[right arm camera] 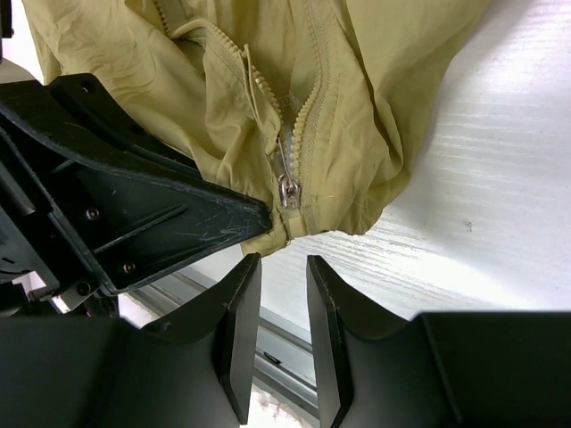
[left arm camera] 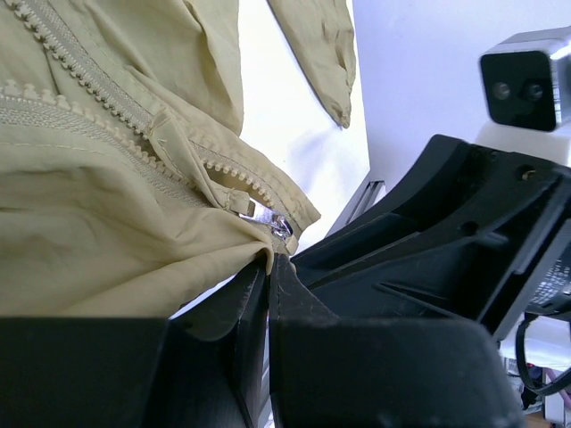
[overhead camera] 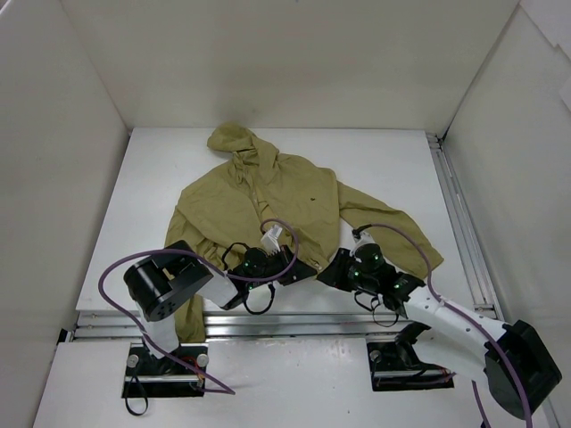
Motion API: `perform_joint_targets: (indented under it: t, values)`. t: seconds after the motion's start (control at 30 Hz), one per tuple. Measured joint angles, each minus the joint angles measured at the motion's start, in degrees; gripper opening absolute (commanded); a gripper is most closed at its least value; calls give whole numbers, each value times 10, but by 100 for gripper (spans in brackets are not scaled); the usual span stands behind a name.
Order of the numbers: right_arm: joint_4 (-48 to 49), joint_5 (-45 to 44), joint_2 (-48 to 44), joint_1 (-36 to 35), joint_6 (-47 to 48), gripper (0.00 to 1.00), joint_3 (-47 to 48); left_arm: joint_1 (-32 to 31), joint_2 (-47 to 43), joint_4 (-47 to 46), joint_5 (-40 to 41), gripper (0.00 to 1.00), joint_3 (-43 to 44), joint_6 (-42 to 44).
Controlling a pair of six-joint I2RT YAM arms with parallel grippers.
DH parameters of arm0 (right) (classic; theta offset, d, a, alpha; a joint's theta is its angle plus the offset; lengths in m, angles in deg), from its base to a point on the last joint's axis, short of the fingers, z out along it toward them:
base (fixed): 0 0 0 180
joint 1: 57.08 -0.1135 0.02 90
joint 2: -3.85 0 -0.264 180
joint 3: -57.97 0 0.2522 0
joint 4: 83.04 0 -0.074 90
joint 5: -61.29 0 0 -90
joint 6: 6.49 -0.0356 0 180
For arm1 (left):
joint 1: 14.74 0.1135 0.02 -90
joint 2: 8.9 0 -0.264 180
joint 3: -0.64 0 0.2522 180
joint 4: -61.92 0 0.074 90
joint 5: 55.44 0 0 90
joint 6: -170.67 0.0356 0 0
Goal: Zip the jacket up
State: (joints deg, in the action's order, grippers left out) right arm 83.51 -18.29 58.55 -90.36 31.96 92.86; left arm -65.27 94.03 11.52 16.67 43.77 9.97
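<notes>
The jacket (overhead camera: 268, 201) lies spread on the table (overhead camera: 393, 169), its hood (overhead camera: 234, 143) toward the far wall (overhead camera: 285, 62).

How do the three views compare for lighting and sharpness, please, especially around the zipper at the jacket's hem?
Top external: even, soft light, faint shadows; the jacket is sharp, its zipper too small to read. Left wrist: the table is blown out white, the zipper pull glints, the left claw is nearly black. Right wrist: pull and teeth crisp, table grain visible.
</notes>
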Motion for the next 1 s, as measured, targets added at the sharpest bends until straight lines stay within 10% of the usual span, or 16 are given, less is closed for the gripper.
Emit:
perform_joint_targets:
  t: [1.0]
  values:
    - [3, -5, -73, 27, -109, 27, -32, 0, 0, -23, 2, 0, -2, 0]
